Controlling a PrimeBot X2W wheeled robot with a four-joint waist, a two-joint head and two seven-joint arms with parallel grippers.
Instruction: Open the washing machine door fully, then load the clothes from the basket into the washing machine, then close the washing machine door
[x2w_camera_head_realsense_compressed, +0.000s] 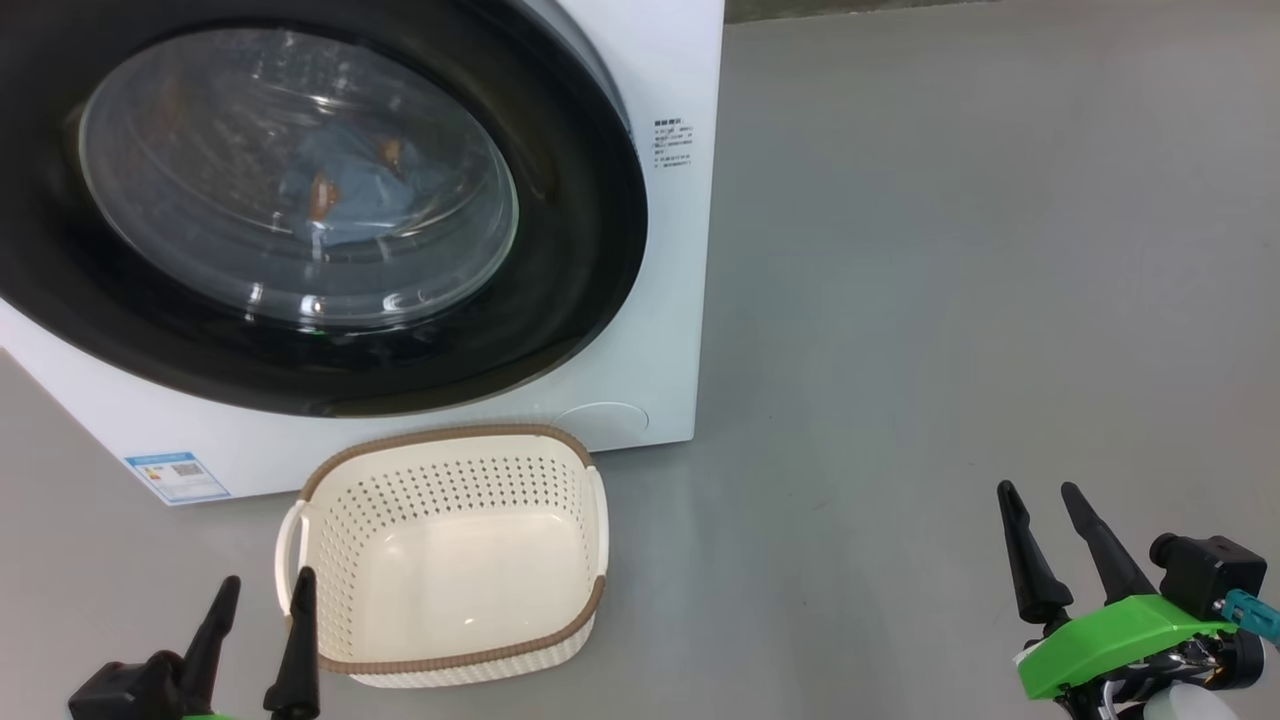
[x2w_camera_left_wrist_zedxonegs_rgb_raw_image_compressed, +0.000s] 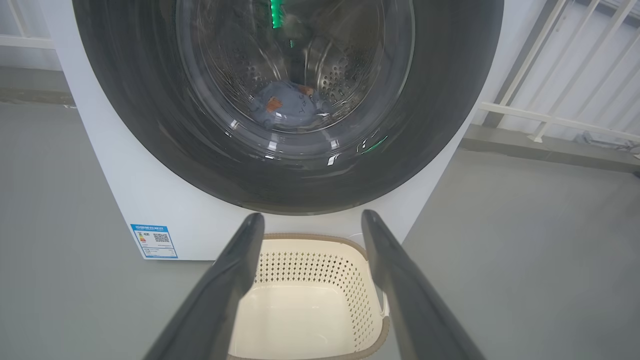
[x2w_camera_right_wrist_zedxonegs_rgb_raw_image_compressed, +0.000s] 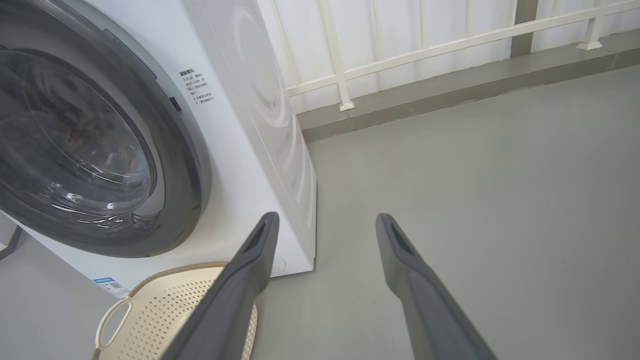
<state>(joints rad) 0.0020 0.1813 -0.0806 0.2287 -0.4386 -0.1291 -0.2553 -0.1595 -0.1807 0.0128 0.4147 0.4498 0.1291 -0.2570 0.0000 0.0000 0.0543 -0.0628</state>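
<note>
Clothes (x2w_camera_head_realsense_compressed: 350, 190) hazy behind door (x2w_camera_head_realsense_compressed: 582, 220)

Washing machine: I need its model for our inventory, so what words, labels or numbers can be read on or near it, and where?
Dark printed notice on the washing machine front, right of the door: several lines, too small to read.
Blue label sticker at the front's lower left corner: QR code, text too blurred to read.
Basket: no text.
</note>
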